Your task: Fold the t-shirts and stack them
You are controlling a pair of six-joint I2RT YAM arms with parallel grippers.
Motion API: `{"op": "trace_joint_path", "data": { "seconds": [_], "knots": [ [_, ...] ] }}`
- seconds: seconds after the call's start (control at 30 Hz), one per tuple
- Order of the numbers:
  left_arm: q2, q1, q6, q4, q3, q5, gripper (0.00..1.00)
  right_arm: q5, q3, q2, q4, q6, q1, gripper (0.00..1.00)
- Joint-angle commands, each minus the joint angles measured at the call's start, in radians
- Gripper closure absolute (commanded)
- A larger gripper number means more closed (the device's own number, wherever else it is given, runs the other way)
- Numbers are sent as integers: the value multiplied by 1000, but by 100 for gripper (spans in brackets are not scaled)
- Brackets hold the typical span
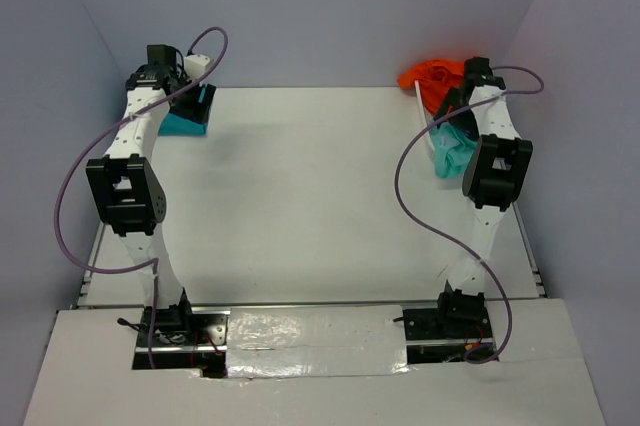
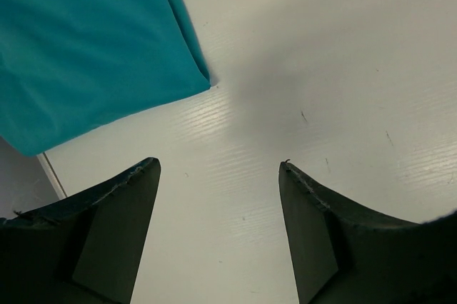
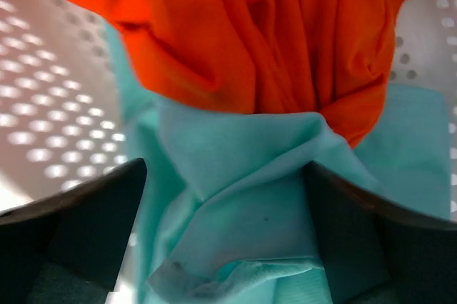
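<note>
A flat white table (image 1: 300,196) fills the scene, closed in on the left, far and right sides by plain pale lavender walls (image 1: 330,6). A patch of silvery tape (image 1: 315,331) lies along its near edge between the two arm bases. Purple cables (image 1: 70,196) loop out from both arms.

The teal blue t-shirt (image 2: 86,40) lies at the far-left corner of the table, smooth and flat with a straight folded edge and a clean corner. In the left wrist view its low end reaches the strip at the table's side. The left pincer (image 2: 219,168) hangs just beside that corner with its jaws spread and only bare table between them.

At the far-right corner stands a white mesh basket (image 3: 43,90). The orange t-shirt (image 3: 271,26) is bunched in deep creases on top, spilling toward the back wall in the top view. The mint-aqua t-shirt (image 3: 235,197) lies rumpled under and in front of it, and part of it shows beside the right arm from above. The right pincer (image 3: 225,168) is down over the basket with its jaws spread wide. Mint folds lie between the jaws, which are not pinching them.

The whole middle of the table, from the near edge to the far wall, lies bare between the two arms. Both cloth groups sit tight in the far corners, close to the walls.
</note>
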Motion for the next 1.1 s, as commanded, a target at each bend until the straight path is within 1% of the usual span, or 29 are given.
{"op": "trace_joint_path", "data": {
  "seconds": [0.0, 0.03, 0.07, 0.1, 0.13, 0.27, 0.37, 0.4, 0.43, 0.47, 0.53, 0.57, 0.63, 0.67, 0.7, 0.77, 0.8, 0.9, 0.93, 1.0, 1.07],
  "knots": [
    [-41, -5, -13, 2, 11, 2, 20, 75, -50, -46, 3, -48, 17, 13],
    [-41, -5, -12, -1, 15, 0, 20, 80, -70, -65, 38, -51, 17, 27],
    [-42, -5, -13, -4, 17, 3, 20, 89, -79, -78, 46, -48, 15, 52],
    [-45, -5, -13, -9, 20, 8, 20, 97, -70, -98, 49, -48, 15, 89],
    [-47, -5, -18, -14, 25, 14, 20, 101, -52, -103, 31, -56, 15, 100],
    [-64, -5, -24, -18, 52, 26, 20, 135, 43, -164, -28, -70, 28, 100],
    [-85, -4, -19, -31, 74, 35, 20, 161, 80, -296, -11, -116, 61, 100],
    [-107, -5, -18, -32, 72, 46, 20, 166, 98, -377, 0, -129, 74, 100],
    [-119, -5, -18, -31, 68, 49, 20, 170, 102, -423, 11, -161, 90, 100],
    [-145, -5, -16, -34, 65, 52, 20, 196, 92, -519, 29, -180, 127, 100],
    [-171, -4, -12, -34, 51, 63, 20, 209, 74, -618, 99, -223, 164, 100],
    [-194, -2, -11, -37, 46, 61, 19, 200, 57, -710, 127, -255, 211, 100],
    [-213, -4, -10, -43, 42, 57, 19, 170, 28, -801, 225, -293, 248, 100],
    [-226, -4, -11, -52, 42, 55, 19, 152, 1, -878, 263, -319, 280, 100],
    [-234, -2, -15, -54, 38, 55, 19, 128, -4, -910, 329, -332, 290, 100],
    [-262, -4, -22, -55, 29, 61, 19, 39, -3, -989, 383, -337, 302, 100],
    [-272, -2, -24, -47, 13, 66, 18, -107, -3, -1011, 440, -329, 310, 100],
    [-314, -1, -28, -26, -21, 66, 17, -347, -23, -1082, 558, -272, 327, 100],
    [-325, 6, -36, -26, -26, 63, 17, -468, -33, -1095, 586, -255, 350, 100],
    [-329, 13, -41, -27, -31, 63, 17, -521, -90, -1122, 661, -208, 376, 100],
    [-335, 24, -42, -26, -37, 60, 17, -480, -110, -1103, 660, -148, 390, 100]
  ]
}}
